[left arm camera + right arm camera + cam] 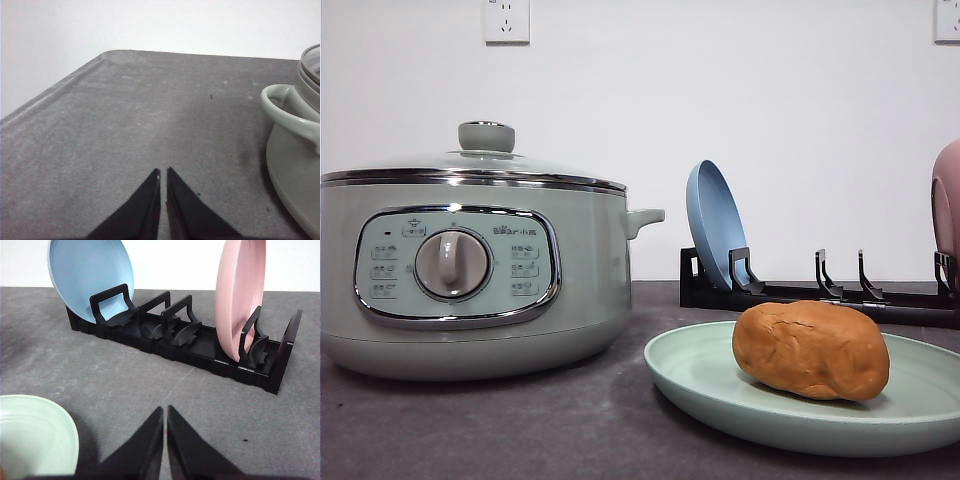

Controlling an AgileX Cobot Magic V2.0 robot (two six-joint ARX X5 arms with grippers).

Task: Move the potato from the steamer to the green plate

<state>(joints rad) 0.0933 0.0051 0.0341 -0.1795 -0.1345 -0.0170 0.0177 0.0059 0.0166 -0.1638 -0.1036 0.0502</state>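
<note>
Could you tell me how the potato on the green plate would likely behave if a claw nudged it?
The potato looks oval and rounded, so it may rock or roll. The green plate has a raised rim that would probably stop it. Its matte, creased skin suggests decent grip.

Potato (pixel 811 349) on green plate (pixel 700 375), beside lidded steamer (pixel 470 265)

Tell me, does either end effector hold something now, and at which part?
Nothing is held. The left end effector and right end effector are both shut on nothing, above bare table. The potato lies on the green plate.
</note>
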